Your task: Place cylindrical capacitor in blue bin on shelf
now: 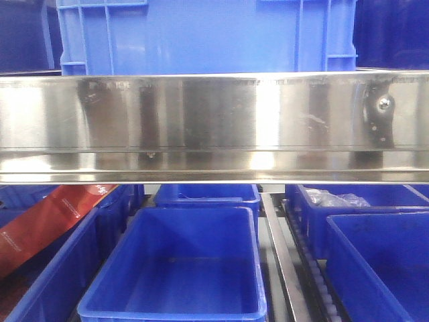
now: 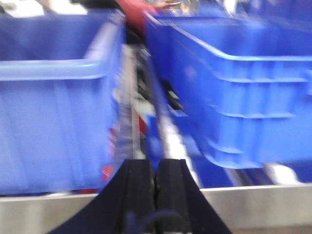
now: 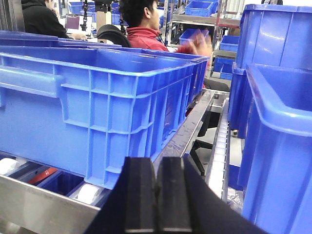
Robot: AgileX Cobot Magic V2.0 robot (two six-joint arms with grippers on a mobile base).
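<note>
Capacitor: no camera shows it — neither the bins nor the end effectors reveal a small dark cylinder, so its place cannot be told.

Front view: the shelf (image 1: 214, 127) fills the middle as a wide shiny steel rail. A big blue crate (image 1: 208, 37) stands on the level above it. Below, an open blue bin (image 1: 177, 268) sits at 6 o'clock, a red packet (image 1: 50, 221) lies in the bins at 8 o'clock, and a roller track (image 1: 305, 261) runs at 4 o'clock.

Left wrist view, blurred: the left end effector (image 2: 156, 183) has its two black fingers pressed together, nothing seen between them. Blue crates rise at 10 and 2 o'clock.

Right wrist view: the right end effector (image 3: 157, 195) is likewise closed, fingers touching. A ribbed blue crate (image 3: 97, 107) stands at 10 o'clock — behind it a person in red (image 3: 146, 29) sits.
</note>
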